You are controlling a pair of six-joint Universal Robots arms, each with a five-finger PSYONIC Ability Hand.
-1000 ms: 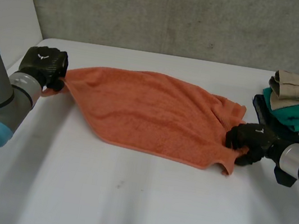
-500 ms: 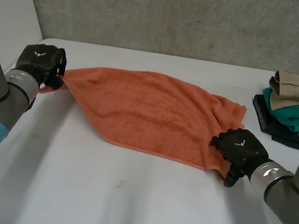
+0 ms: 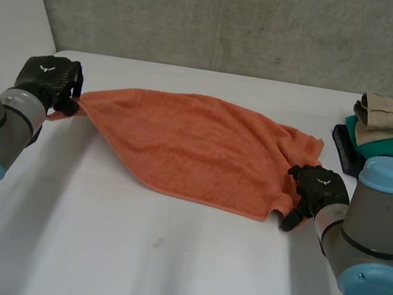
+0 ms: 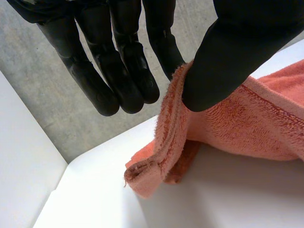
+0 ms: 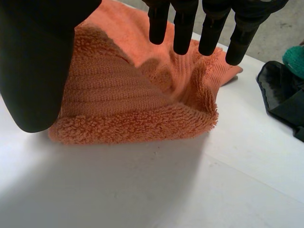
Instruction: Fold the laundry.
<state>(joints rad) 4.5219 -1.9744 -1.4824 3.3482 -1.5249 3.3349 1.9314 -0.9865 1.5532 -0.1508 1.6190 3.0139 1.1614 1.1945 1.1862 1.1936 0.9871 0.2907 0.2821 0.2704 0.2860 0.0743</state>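
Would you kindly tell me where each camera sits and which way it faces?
Head view: behind the arms, looking down at the white table and orange terry towel; both arms, left hand, right hand show.
Left wrist view: along the left hand, pinching a towel corner.
Right wrist view: along the right hand, over bunched towel.
All share the towel.

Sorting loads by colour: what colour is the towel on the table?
The towel is plain orange, clearest in the head view.

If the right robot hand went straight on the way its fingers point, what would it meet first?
The orange towel: the right robot hand points into its bunched corner, probably almost touching already.
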